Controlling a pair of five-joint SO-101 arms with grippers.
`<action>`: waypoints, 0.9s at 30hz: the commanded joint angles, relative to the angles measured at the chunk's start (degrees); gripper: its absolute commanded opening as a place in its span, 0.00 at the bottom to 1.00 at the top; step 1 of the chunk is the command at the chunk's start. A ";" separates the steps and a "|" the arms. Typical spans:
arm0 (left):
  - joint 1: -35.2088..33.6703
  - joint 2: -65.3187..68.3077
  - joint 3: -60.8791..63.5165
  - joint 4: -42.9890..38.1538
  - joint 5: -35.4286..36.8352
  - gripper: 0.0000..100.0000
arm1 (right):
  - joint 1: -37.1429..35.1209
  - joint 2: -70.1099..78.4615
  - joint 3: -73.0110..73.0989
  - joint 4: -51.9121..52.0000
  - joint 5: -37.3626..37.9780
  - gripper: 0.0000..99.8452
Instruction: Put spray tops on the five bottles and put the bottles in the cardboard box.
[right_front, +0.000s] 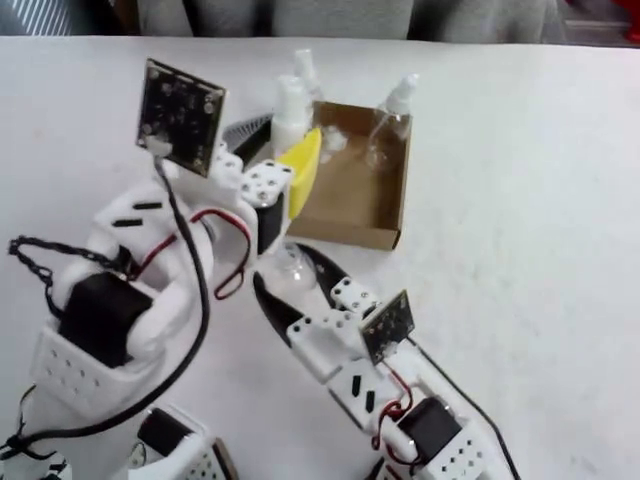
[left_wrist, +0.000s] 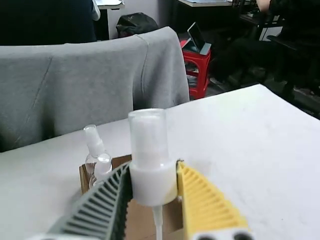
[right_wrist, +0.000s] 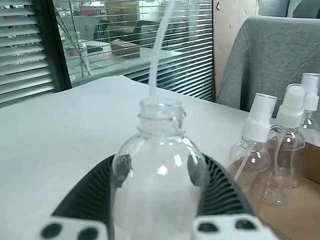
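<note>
My right gripper (right_front: 283, 268) (right_wrist: 159, 165) is shut on a clear bottle (right_front: 290, 265) (right_wrist: 157, 175) with an open neck, upright just in front of the cardboard box (right_front: 350, 195). My left gripper (right_front: 280, 145) (left_wrist: 152, 172), with one yellow and one dark jaw, is shut on a white spray top (right_front: 290, 105) (left_wrist: 149, 165) above it. The spray top's thin tube (right_wrist: 157, 55) hangs down to the bottle's neck. Four capped bottles (right_wrist: 255, 145) (right_wrist: 285, 135) (left_wrist: 97, 160) stand in the box (right_wrist: 300, 210).
The box sits at the table's middle, toward the far edge. A grey covered chair back (left_wrist: 90, 75) stands beyond the far edge. Bare white table (right_front: 520, 250) lies to the right of the box.
</note>
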 joint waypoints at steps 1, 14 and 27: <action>0.13 -1.10 1.76 -0.26 -0.62 0.02 | 0.04 -0.92 0.53 0.22 -0.44 0.02; 0.66 -11.74 22.15 -1.23 -0.62 0.02 | 0.04 -0.92 0.53 0.22 -0.44 0.02; 1.54 -36.18 49.41 -13.63 -0.62 0.02 | 0.04 -0.92 0.53 1.71 -0.44 0.02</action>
